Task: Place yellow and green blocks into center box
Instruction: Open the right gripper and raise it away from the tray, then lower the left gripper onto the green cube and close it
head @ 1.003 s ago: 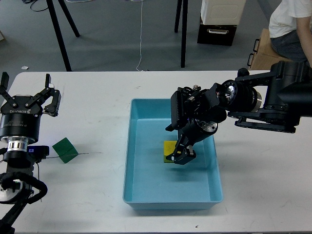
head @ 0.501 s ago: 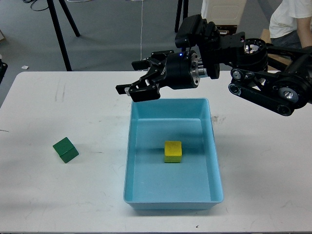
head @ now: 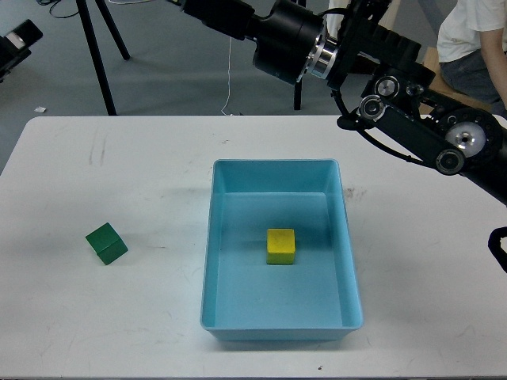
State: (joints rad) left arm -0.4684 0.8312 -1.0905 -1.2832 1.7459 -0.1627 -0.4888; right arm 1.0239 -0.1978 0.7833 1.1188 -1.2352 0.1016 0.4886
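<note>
The light blue box (head: 281, 255) sits nearest on the white table (head: 119, 317), an open rectangular tray with its long axis running away from the camera, front rim close to the table's near edge. Inside it, on the floor roughly at the middle and a little right of centre, lies the yellow block (head: 280, 245). It rests flat, its faces lined up with the box walls, touching none of them; being a cube, it has no long axis to speak of.

To the left, well apart from the box, the green block (head: 106, 242) rests on the bare table. It is turned at an angle, one corner pointing toward the viewer, so its edges run diagonal to the box. Nothing lies between it and the box, only faint scuffs on the surface.

Farther back, the right arm (head: 412, 127) comes in from the right edge over the table's far right part, then stretches left across the top of the view as a thick black and silver barrel (head: 297, 47). Its pincer runs out past the top edge, so its opening is not visible. At the upper left corner a small dark piece (head: 16, 43) shows; whether it is the left pincer I cannot tell.

Beyond the table are grey floor, black stand legs (head: 99, 55), a dangling cable (head: 229, 55) and a seated person (head: 471, 39) at the upper right.
</note>
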